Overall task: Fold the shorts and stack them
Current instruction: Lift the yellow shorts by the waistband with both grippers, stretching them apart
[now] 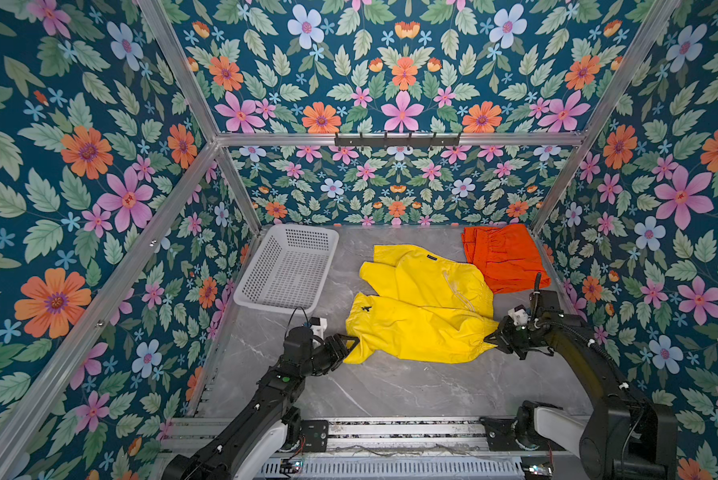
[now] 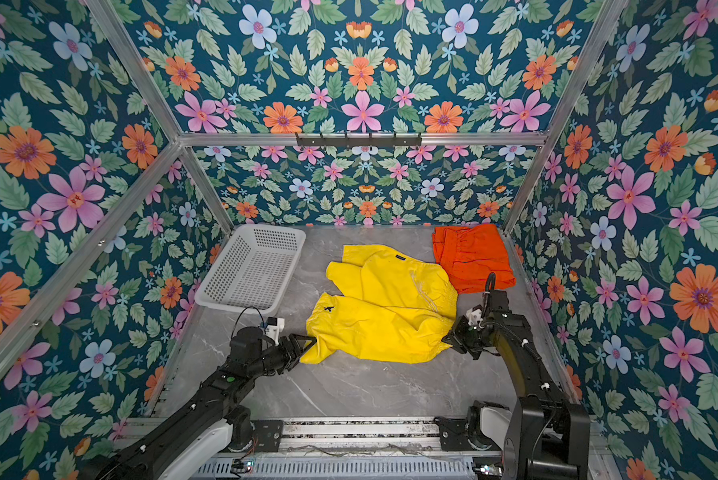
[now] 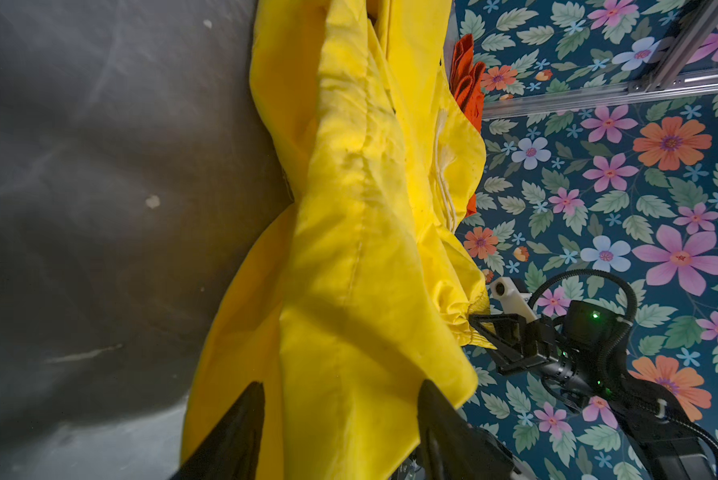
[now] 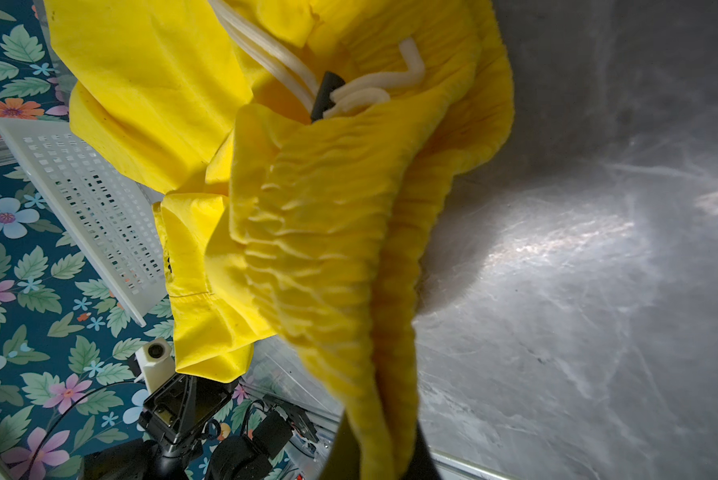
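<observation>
Shorts in two colours lie on the grey desk (image 1: 390,386). The yellow shorts (image 1: 419,307) (image 2: 382,311) are spread out in the middle of both top views. They are a bit crumpled. One leg points to the upper left and the other to the lower left. A pale drawstring (image 1: 459,291) lies on top of them near their right side. The orange shorts (image 1: 502,257) (image 2: 471,255) are folded up in the upper right corner of the desk, close to the back wall. The two pairs touch where the yellow cloth meets the lower left edge of the orange pair.

The left fingers (image 1: 351,343) are at the lower left corner of the yellow shorts. In the left wrist view these fingers (image 3: 241,432) stand apart, and yellow cloth lies between them without being pinched. The right fingers (image 1: 494,334) are at the lower right corner of the yellow shorts. In the right wrist view they are pressed together on the bunched waistband (image 4: 320,232), and the cloth is pulled up a little there.

A white basket (image 1: 307,228) full of small holes sits in the upper left part of the desk, near the yellow shorts but not touching them. Walls with big painted flowers (image 1: 87,151) stand all around the desk.
</observation>
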You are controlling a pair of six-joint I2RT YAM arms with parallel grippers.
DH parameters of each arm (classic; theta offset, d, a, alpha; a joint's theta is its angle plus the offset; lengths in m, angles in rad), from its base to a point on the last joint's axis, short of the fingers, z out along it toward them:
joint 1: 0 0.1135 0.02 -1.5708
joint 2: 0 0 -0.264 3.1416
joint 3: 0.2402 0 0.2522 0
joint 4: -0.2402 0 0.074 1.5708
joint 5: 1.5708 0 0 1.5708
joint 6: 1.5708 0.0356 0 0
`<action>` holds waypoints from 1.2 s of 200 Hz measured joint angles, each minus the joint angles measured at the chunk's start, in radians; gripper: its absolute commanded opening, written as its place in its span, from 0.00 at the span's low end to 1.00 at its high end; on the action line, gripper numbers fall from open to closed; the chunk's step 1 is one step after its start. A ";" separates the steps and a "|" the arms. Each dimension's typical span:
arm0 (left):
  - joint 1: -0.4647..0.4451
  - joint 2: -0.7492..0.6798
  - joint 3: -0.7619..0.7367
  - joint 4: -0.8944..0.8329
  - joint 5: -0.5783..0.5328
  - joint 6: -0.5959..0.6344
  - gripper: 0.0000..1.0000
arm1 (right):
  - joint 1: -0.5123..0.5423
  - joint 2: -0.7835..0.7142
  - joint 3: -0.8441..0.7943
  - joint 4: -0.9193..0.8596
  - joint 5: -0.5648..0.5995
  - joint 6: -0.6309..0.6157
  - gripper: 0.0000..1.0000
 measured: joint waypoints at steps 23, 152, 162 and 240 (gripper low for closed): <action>0.000 0.013 -0.003 0.034 0.019 -0.019 0.11 | 0.000 -0.010 0.001 0.000 -0.002 0.000 0.00; 0.084 0.161 0.993 -0.754 -0.512 0.667 0.00 | -0.069 -0.058 0.557 -0.110 -0.110 -0.033 0.00; 0.095 0.179 1.048 -0.784 -0.544 0.712 0.00 | -0.086 -0.058 0.611 -0.111 -0.150 -0.034 0.00; 0.110 0.098 1.085 -0.863 -0.739 0.889 0.00 | -0.095 -0.151 0.591 0.031 -0.500 0.143 0.00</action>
